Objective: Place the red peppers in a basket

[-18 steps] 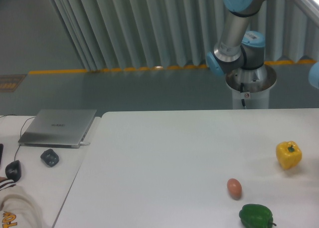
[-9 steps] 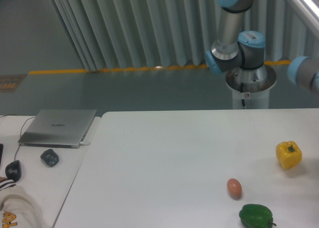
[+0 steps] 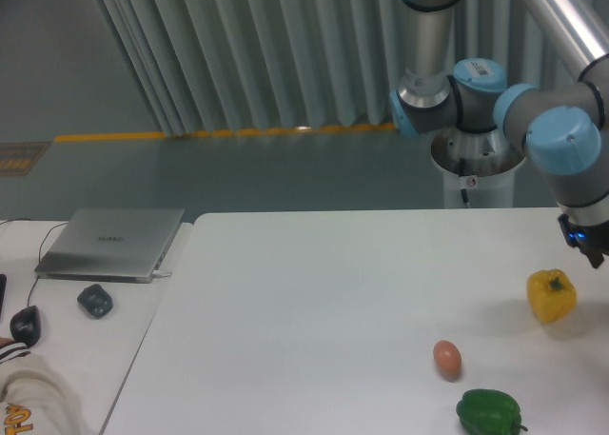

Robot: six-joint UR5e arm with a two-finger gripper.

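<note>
The gripper (image 3: 597, 249) hangs at the table's (image 3: 314, 302) right edge above the yellow pepper (image 3: 551, 295); its grip can't be told.

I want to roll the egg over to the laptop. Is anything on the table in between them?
No. In the camera view, only bare white table lies between the egg and the laptop. The small dark object sits below the laptop, off that line.

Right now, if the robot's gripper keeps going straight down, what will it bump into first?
Probably the bare white table, just right of the yellow pepper. Only the gripper's top shows at the picture's edge, so depth is uncertain.
</note>
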